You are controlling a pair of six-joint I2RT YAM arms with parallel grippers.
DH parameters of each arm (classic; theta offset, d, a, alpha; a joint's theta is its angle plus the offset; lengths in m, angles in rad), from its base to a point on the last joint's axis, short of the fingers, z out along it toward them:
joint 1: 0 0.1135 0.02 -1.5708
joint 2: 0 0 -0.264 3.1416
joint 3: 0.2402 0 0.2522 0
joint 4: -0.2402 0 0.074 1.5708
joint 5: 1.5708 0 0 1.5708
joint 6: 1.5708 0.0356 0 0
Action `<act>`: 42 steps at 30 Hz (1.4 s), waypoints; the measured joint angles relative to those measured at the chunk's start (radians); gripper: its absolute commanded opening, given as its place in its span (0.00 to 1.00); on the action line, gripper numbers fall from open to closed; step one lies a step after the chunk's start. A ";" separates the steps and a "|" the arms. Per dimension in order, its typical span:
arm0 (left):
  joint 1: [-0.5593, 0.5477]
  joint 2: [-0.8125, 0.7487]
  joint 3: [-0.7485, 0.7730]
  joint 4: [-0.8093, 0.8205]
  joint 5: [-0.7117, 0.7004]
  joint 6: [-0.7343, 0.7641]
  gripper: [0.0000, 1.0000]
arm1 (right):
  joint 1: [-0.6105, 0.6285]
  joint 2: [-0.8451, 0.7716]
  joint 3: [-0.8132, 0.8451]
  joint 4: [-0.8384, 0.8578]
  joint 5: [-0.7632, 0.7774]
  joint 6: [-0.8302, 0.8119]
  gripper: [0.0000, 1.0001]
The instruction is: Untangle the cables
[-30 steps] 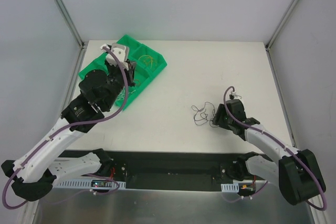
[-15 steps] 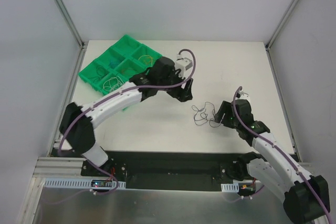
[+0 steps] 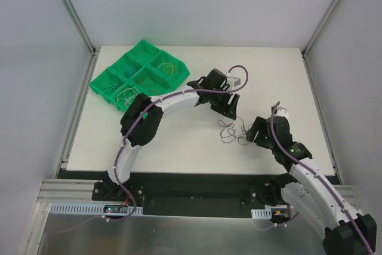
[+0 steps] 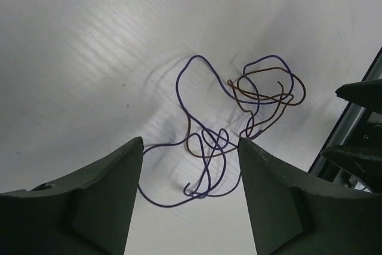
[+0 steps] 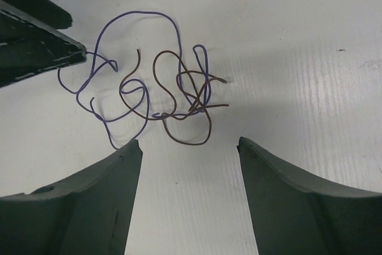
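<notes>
The cables (image 3: 231,129) are a small loose tangle of thin purple and brown wire lying on the white table (image 3: 179,129). My left gripper (image 3: 230,110) hovers just behind the tangle, open. In the left wrist view its fingertips (image 4: 190,143) straddle the nearest purple loops (image 4: 209,165) without touching them, and the brown loops (image 4: 268,91) lie further off. My right gripper (image 3: 253,134) is at the tangle's right side, open and empty. In the right wrist view its fingertips (image 5: 188,141) stand just short of the cables (image 5: 161,94).
A green compartment tray (image 3: 145,45) stands at the table's back left, with thin yellow, white and blue wires in its cells. The left arm arches over the table between tray and tangle. The left finger (image 5: 36,46) shows at the right wrist view's top left.
The left arm swung from over the green tray across to the tangle, and its gripper went from shut to open. The right gripper opened a little wider and shifted slightly.
</notes>
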 measured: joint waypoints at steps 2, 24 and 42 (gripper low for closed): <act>-0.011 0.036 0.020 0.000 0.014 -0.006 0.48 | 0.000 0.012 -0.001 0.001 -0.005 -0.001 0.69; -0.048 -0.256 -0.174 -0.021 0.094 0.042 0.00 | 0.002 0.439 0.073 0.070 -0.064 0.018 0.68; -0.048 -0.576 -0.306 0.001 0.095 0.039 0.00 | 0.043 0.514 0.148 0.162 -0.156 -0.003 0.69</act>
